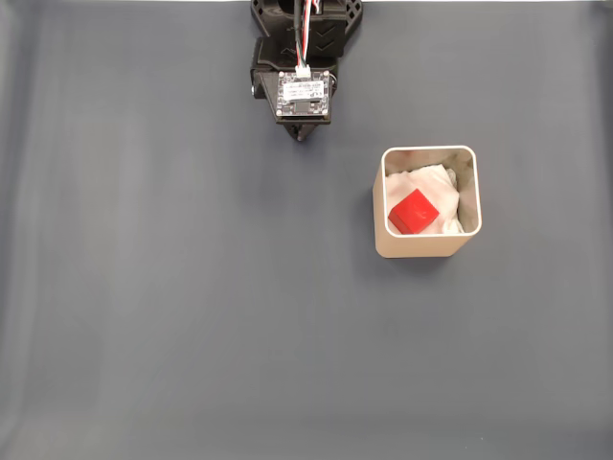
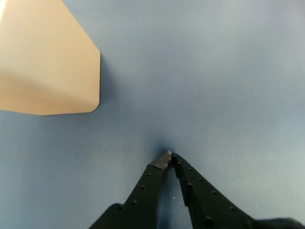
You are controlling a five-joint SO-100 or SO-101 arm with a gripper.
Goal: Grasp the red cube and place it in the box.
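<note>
The red cube [image 1: 414, 212] lies inside the box [image 1: 426, 247] on white padding, right of centre in the fixed view. The box is beige with rounded corners. My gripper [image 1: 302, 135] sits at the top centre of that view, folded back near the arm's base, well up and left of the box. In the wrist view the gripper [image 2: 170, 156] is shut, its black fingertips meeting just above the blue-grey mat with nothing between them. The outer wall of the box [image 2: 47, 62] shows at the upper left there; the cube is hidden in that view.
A plain dark grey mat [image 1: 172, 307] covers the whole table. The arm's base and wiring [image 1: 305, 29] stand at the top edge. Open mat lies on the left and along the bottom.
</note>
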